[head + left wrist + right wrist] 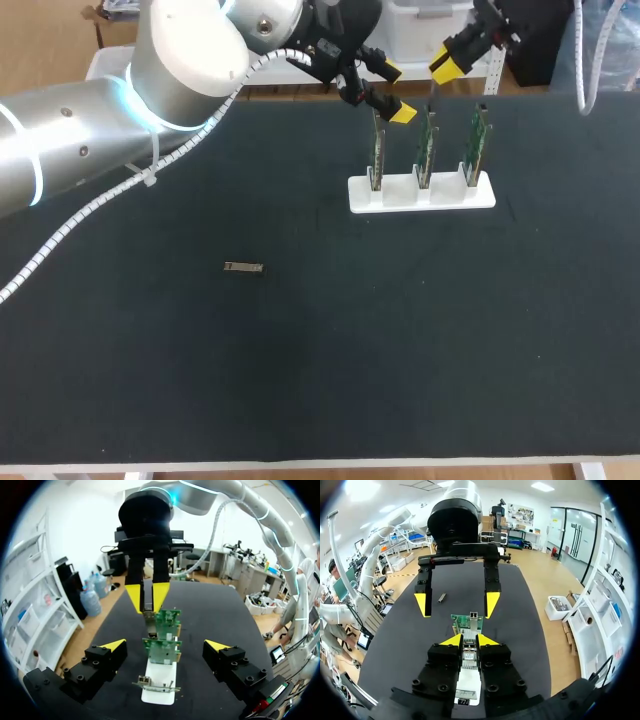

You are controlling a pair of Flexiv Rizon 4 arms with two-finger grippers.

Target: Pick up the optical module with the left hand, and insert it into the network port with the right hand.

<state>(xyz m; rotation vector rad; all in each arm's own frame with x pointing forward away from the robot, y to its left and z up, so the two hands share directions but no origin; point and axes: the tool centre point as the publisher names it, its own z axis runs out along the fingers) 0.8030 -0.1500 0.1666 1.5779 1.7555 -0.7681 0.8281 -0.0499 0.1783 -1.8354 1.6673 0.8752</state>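
Note:
A white holder [420, 194] carries three upright green network boards [426, 148] at the table's far side. My right gripper [469, 640] is shut on a silver optical module [469, 655], held just behind a board's port [473, 615]. In the head view this right gripper [455, 60] hangs above the holder's right half. My left gripper [392, 92] stands open above the leftmost board, nothing held. In the left wrist view the left gripper [166, 646] straddles the row of boards [162, 650] without touching them. A second optical module [243, 267] lies loose on the mat, left of centre.
The black mat [400, 350] covers the whole table. My left arm [120, 120] with its white cable loom stretches across the far left corner. The loose module [441, 597] lies well away from the holder.

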